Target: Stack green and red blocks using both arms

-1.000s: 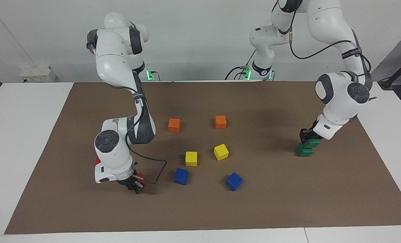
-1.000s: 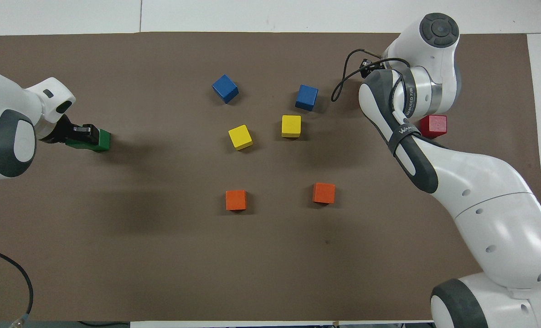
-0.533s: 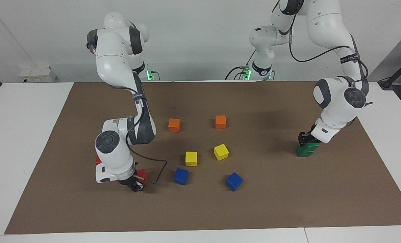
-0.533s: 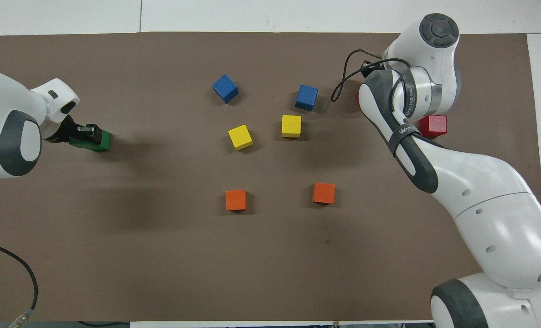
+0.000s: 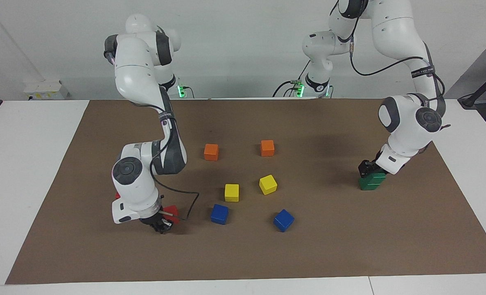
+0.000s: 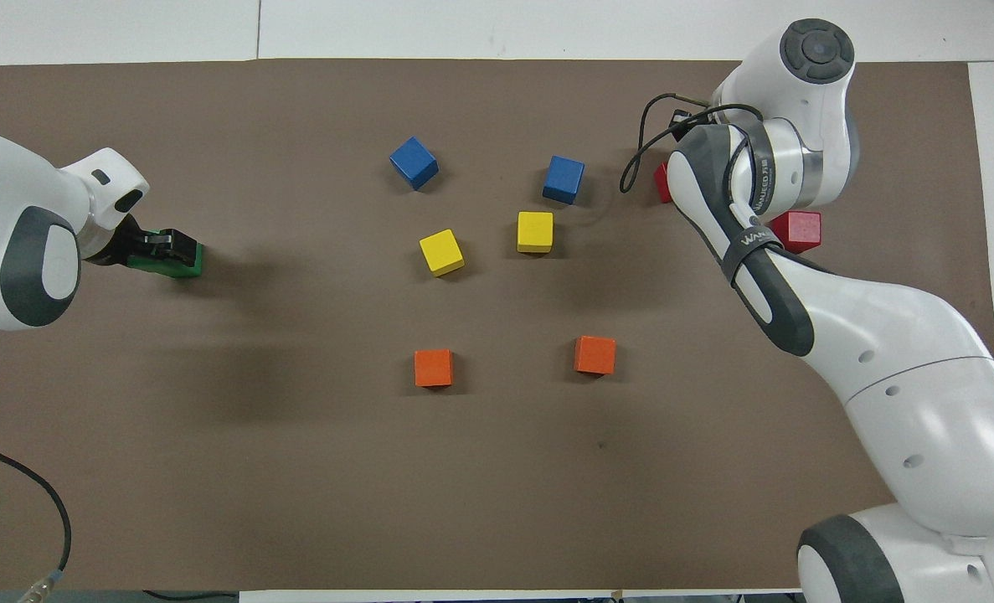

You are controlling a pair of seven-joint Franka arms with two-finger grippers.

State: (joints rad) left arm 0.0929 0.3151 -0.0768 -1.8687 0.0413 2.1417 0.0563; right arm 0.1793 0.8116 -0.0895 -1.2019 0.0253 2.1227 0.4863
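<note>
My left gripper (image 5: 368, 169) is opening around a dark green block (image 5: 374, 178) that sits on the second green block (image 5: 369, 185) near the left arm's end of the mat. In the overhead view the left gripper (image 6: 160, 244) covers most of the green stack (image 6: 188, 261). My right gripper (image 5: 161, 226) is low at the mat, right beside a red block (image 5: 172, 213), whose edge shows by the arm in the overhead view (image 6: 662, 182). The other red block (image 5: 117, 195) (image 6: 795, 230) lies nearer to the robots, partly hidden by the right arm.
Two orange cubes (image 5: 211, 151) (image 5: 267, 148), two yellow cubes (image 5: 231, 192) (image 5: 267, 184) and two blue cubes (image 5: 219, 214) (image 5: 283, 220) lie mid-mat between the arms. A black cable (image 5: 191, 207) loops from the right wrist. The brown mat (image 5: 308, 254) covers the white table.
My left gripper has lowered its green block onto the other green block and lined it up. My right arm has shifted a little, uncovering the edge of a red block in the overhead view.
</note>
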